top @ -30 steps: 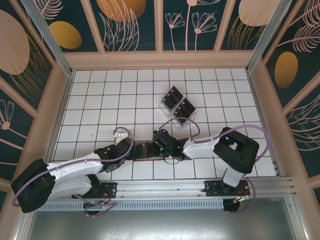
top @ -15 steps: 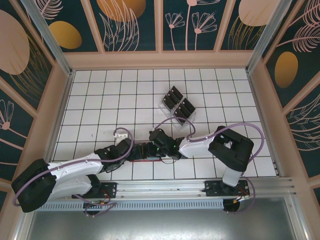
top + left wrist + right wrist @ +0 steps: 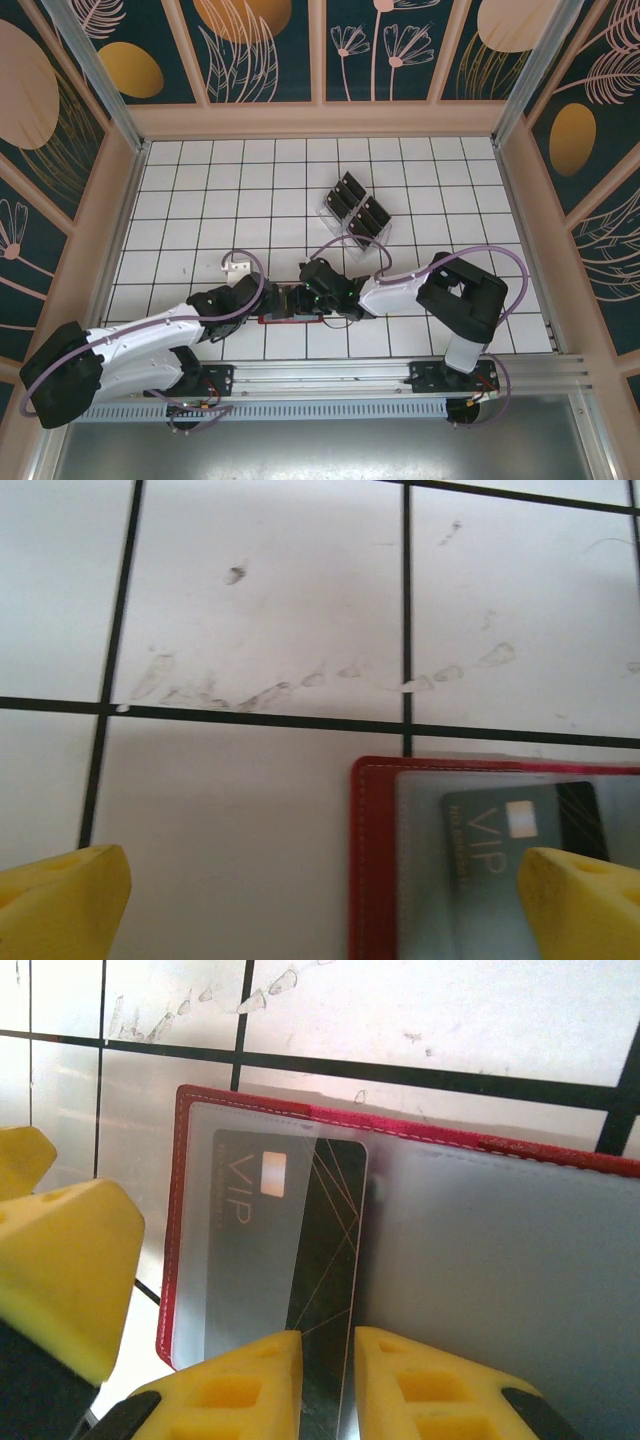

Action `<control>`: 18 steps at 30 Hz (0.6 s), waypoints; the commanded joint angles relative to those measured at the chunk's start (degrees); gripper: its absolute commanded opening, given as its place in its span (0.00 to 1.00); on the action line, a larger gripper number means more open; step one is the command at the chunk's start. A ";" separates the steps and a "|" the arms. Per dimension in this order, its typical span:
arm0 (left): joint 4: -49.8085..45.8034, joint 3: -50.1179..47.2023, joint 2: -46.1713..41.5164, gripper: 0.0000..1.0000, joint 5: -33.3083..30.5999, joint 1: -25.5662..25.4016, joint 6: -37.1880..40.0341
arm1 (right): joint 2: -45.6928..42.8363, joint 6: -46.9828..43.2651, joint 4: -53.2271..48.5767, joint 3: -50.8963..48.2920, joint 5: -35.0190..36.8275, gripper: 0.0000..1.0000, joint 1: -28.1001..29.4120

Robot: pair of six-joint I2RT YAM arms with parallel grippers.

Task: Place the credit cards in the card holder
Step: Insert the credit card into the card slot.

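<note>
My right end effector (image 3: 327,1345) is part open over the card (image 3: 290,1240), which looks thin, stiff and slippery, while my left end effector (image 3: 320,880) is wide open, empty.

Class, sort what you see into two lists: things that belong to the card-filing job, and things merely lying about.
Belongs to the job: red card holder; VIP card, under the right hand; spare black cards; open left hand.
Lying about: clear rack, mere storage; smudged table.
</note>
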 commanded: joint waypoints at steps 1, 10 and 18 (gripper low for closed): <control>-6.45 0.62 0.09 0.99 -3.33 -0.19 -2.86 | -0.21 -1.54 -1.88 -2.41 0.52 0.22 -0.76; -8.19 0.57 3.56 0.99 -3.74 -0.17 -5.86 | -1.22 -2.59 -0.82 -4.60 -0.25 0.21 -2.61; -7.80 -0.46 5.70 0.99 -3.93 -0.18 -7.78 | -1.69 -3.66 -0.22 -5.08 -1.06 0.21 -3.23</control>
